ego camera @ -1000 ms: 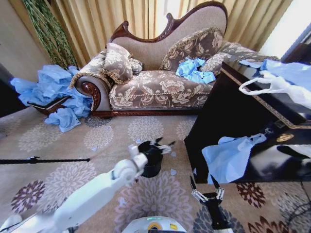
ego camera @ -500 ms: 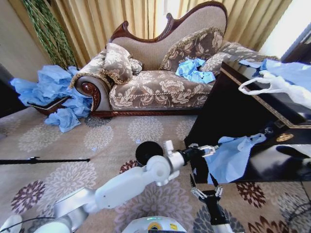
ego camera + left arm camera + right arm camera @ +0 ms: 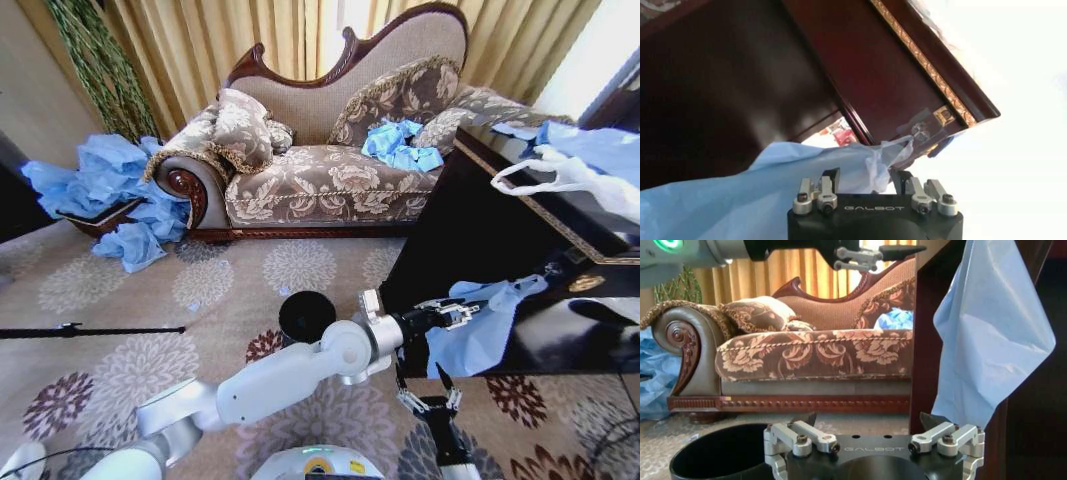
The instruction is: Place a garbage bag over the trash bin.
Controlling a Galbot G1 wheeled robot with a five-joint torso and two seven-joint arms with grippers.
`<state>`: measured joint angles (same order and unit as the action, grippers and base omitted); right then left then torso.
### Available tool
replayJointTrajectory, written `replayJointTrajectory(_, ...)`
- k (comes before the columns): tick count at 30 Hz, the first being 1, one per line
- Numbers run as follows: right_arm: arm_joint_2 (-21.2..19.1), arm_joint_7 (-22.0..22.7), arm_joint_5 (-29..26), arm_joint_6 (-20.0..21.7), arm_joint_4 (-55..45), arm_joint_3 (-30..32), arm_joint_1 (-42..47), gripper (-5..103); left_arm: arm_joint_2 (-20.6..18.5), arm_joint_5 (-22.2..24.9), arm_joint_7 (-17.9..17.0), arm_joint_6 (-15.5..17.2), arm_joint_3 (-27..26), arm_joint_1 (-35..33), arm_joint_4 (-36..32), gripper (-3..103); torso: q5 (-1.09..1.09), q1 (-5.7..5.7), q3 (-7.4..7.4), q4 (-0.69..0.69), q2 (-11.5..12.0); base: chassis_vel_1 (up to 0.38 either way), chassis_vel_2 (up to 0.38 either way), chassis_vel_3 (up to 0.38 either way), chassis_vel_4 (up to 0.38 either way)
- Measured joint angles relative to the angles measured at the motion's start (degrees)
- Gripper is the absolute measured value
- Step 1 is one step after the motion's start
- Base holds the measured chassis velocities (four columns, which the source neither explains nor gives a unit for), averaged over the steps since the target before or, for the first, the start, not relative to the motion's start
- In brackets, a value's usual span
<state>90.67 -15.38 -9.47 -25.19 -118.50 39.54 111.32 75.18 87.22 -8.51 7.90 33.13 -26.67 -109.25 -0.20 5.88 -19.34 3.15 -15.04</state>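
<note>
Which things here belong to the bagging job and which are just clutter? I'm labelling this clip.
Job: garbage bag draped over the dark table's edge, trash bin, left gripper at the bag.
Clutter: blue bag piles, white handled bag, sofa.

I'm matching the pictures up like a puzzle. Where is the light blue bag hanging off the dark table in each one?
Head view: the garbage bag hangs off the dark table, right of middle, at the left pincer.
Left wrist view: just beyond that pincer, against the table's side.
Right wrist view: hanging beyond the right pincer, at.
Shared landmark: the table.
</note>
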Motion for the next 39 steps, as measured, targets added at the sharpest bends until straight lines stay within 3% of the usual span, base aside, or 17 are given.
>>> replayJointTrajectory(7, 0.06, 0.63, -0.17, -0.81, 0.57, 0.4, -0.07, 100, 5.3, -1.37, -1.51, -0.78, -0.01, -0.42, 3.17, 62, 0.0, 0.0, 0.0, 0.02, 0.0, 0.0, 0.0, 0.0, 0.0)
replayJointTrajectory(12, -0.01, 0.69, -0.19, -0.97, 1.12, 1.08, -0.08, 100, 8.06, -1.89, -2.54, -0.65, 0.72, -0.14, 5.58, 55, 0.01, 0.0, 0.0, 0.01, 0.0, 0.0, 0.0, 0.0, 0.0)
replayJointTrajectory(14, -0.03, 0.69, -0.32, -0.98, 1.23, 1.24, -0.07, 100, 8.85, -1.92, -2.94, -0.57, 0.83, -0.14, 6.25, 59, 0.01, 0.0, 0.0, 0.01, -0.01, 0.0, 0.0, 0.0, 0.0)
replayJointTrajectory(15, -0.07, 0.69, -0.49, -1.03, 1.38, 1.45, -0.05, 100, 9.71, -2.21, -3.17, -0.48, 0.89, -0.14, 7.03, 66, 0.01, 0.0, 0.0, 0.01, -0.01, 0.0, 0.0, 0.0, 0.0)
replayJointTrajectory(21, -0.52, 0.69, -1.43, -1.35, 2.0, 2.37, -0.05, 100, 12.24, -3.64, -2.49, -1.02, 0.9, -0.65, 9.6, 53, 0.01, 0.0, 0.0, 0.02, -0.01, 0.0, 0.0, 0.0, 0.0)
replayJointTrajectory(32, -0.66, 0.68, -2.12, -1.4, 2.42, 3.11, 0.01, 100, 10.12, -3.25, -1.05, -0.71, -0.2, -1.48, 7.91, 26, 0.0, 0.0, 0.0, 0.01, -0.01, 0.0, 0.0, 0.0, 0.0)
replayJointTrajectory(33, -0.65, 0.68, -2.11, -1.4, 2.43, 3.03, 0.0, 100, 10.11, -3.33, -1.07, -0.44, -0.33, -1.56, 7.62, 19, 0.0, 0.0, 0.0, 0.01, -0.01, 0.0, 0.0, 0.0, 0.0)
replayJointTrajectory(39, -0.58, 0.68, -1.95, -1.31, 2.52, 2.69, -0.17, 100, 10.04, -4.41, -0.77, 0.07, -0.57, -2.12, 7.31, 43, 0.0, 0.0, 0.0, 0.01, -0.01, 0.0, 0.0, 0.0, 0.0)
